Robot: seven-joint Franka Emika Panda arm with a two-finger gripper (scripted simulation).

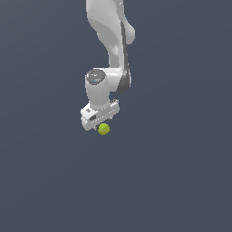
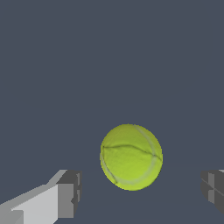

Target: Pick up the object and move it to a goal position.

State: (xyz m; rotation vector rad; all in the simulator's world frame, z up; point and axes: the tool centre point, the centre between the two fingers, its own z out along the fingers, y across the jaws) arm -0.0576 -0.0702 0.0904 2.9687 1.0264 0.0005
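The tennis ball (image 2: 131, 157) lies between the two fingertips (image 2: 70, 194) of the gripper (image 2: 140, 194), and a clear gap shows on each side (neither pad touches it). The jaws stand wide apart. In the exterior view the ball (image 1: 103, 129) sits just under the white gripper (image 1: 100, 123), on the plain grey ground (image 1: 181, 181).

a bare simulated scene: flat, featureless slate-grey backdrop (image 1: 181, 181) behind a smoothly rendered white arm (image 1: 111, 41)
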